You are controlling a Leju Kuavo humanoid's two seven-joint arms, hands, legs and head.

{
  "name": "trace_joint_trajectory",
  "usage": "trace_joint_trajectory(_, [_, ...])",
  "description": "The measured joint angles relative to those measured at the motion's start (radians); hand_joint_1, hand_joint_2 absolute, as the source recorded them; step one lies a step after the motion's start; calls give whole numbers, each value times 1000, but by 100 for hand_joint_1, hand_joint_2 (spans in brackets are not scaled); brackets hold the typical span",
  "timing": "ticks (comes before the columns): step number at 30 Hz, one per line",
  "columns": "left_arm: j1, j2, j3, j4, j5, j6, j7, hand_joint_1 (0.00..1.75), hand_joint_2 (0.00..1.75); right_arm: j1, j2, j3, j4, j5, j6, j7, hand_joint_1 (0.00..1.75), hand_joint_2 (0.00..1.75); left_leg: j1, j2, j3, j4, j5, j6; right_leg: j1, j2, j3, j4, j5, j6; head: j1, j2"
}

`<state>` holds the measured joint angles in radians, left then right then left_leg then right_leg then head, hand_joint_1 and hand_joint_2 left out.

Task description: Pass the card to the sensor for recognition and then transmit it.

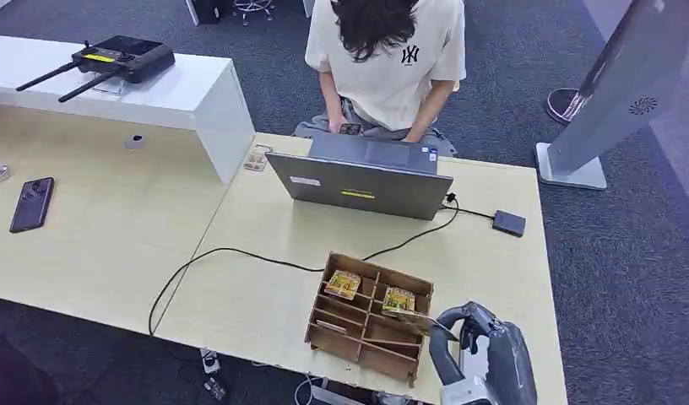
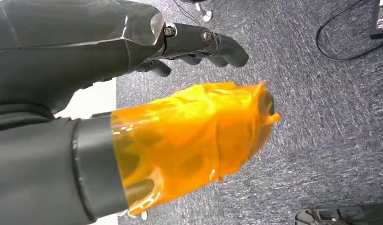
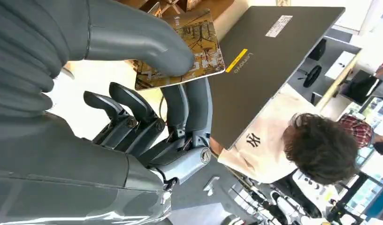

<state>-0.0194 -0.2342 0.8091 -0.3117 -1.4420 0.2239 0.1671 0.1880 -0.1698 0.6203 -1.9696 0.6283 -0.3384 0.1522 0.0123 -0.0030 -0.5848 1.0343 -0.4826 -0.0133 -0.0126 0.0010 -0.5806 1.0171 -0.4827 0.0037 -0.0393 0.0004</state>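
The right hand [image 1: 469, 331] sits at the near right corner of the light wooden table [image 1: 265, 295], just beside the right end of the brown compartmented organizer box [image 1: 368, 315], and pinches a card [image 1: 413, 321] between its thick grey thumb [image 3: 147, 44] and darker fingers [image 3: 189, 103]. The right wrist view shows the card [image 3: 199, 47] clearly: printed with a yellow-brown picture and some white lettering, held flat under the thumb with two fingers beneath it, while the other fingers curl loosely apart from it. From the head view the card sticks out from the hand toward the box, over its near right compartment. Two more cards [image 1: 343, 284] of similar yellow print stand in the box's far compartments, one to the left and one [image 1: 398, 299] to the right. Beyond the box a grey Lenovo laptop [image 1: 358, 181] stands open with its lid back toward the robot, and a person in a cream T-shirt [image 1: 390, 59] sits behind it. A small dark card sensor [image 1: 509, 223] lies flat on the table right of the laptop, joined to a black cable [image 1: 240, 251]. The left hand [image 2: 147, 117] hangs over grey carpet [image 2: 321, 117], its thumb wrapped in orange film, its dark fingers [image 2: 203, 44] apart and holding nothing.
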Motion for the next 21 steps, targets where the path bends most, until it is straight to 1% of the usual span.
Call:
trace_joint_trajectory(6, [0,0,0,0,0,0,-1,0,0,11,-8,-8,-21,-2,-9,0,175,175,0,0,0,0,0,0,0,0,0,0,0,0,0,0])
trace_joint_trajectory(21, [0,0,1,5,-2,1,-3,0,0,19,-15,-18,-26,-5,-11,-2,175,175,0,0,0,0,0,0,0,0,0,0,0,0,0,0])
